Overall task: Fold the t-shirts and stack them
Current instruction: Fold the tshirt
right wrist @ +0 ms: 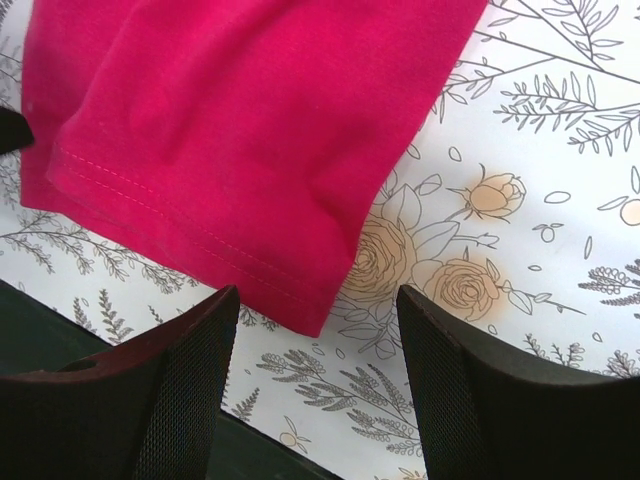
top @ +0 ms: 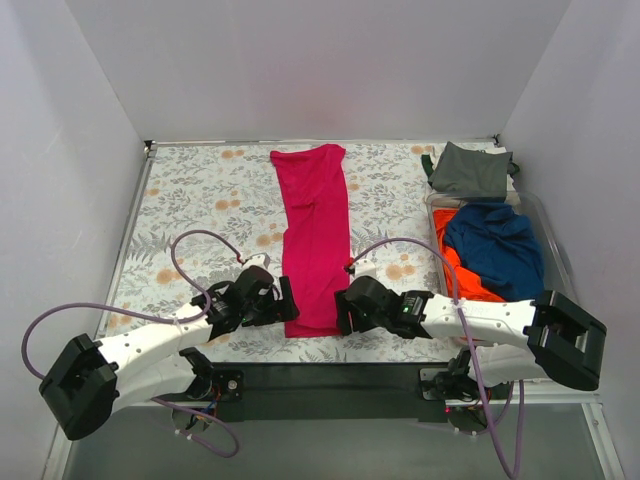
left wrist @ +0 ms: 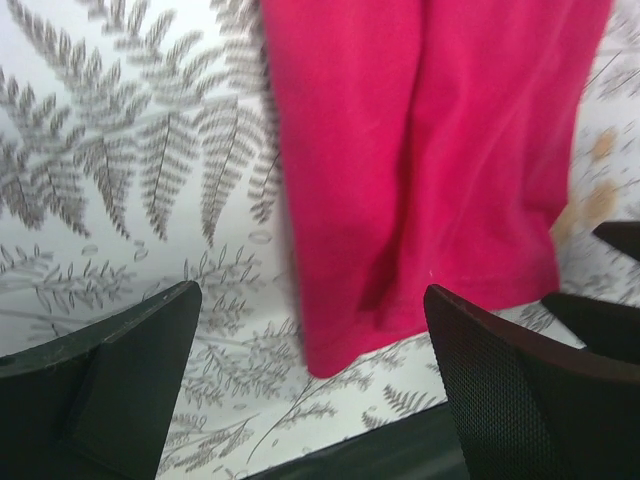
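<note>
Pink tee (top: 315, 235) lies as a long narrow strip down the middle of the surface (top: 200, 200), from far edge to near edge. Left fingers (top: 288, 300) and right fingers (top: 342, 305), both spread open and holding nothing, flank its near hem corners, probably to lift that end for the next fold.

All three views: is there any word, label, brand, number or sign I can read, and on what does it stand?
No readable text in any view.
magenta t-shirt: plain, no print or tag showing.
tablecloth: flowers and ferns only, no lettering.
left arm and right arm: any markings are too small to read.
</note>
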Robot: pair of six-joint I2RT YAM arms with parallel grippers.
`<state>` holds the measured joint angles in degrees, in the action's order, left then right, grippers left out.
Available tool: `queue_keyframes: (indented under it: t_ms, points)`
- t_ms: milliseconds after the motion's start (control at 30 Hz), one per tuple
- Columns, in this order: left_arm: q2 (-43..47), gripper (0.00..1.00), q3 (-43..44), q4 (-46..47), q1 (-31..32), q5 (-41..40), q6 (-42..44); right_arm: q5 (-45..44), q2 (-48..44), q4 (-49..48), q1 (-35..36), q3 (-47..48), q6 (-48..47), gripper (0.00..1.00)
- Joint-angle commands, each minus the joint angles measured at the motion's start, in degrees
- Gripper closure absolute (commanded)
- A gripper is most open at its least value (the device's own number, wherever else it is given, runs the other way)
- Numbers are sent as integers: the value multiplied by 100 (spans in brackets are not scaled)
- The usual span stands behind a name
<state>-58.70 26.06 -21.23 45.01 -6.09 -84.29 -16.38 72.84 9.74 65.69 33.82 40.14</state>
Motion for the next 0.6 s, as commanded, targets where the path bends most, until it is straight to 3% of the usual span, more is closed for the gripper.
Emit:
queue_keyframes:
  t_ms: [0,233,567]
  points:
    - [297,14,-163,-109,104,213,-315,-40,55,-349,-12,-95,152,41]
    - [289,20,-356,84,201,477,-465,100,327,-596,-12,-166,196,42]
    - [139,39,-374,-196,675,407,-781,197,213,-578,-12,-192,196,46]
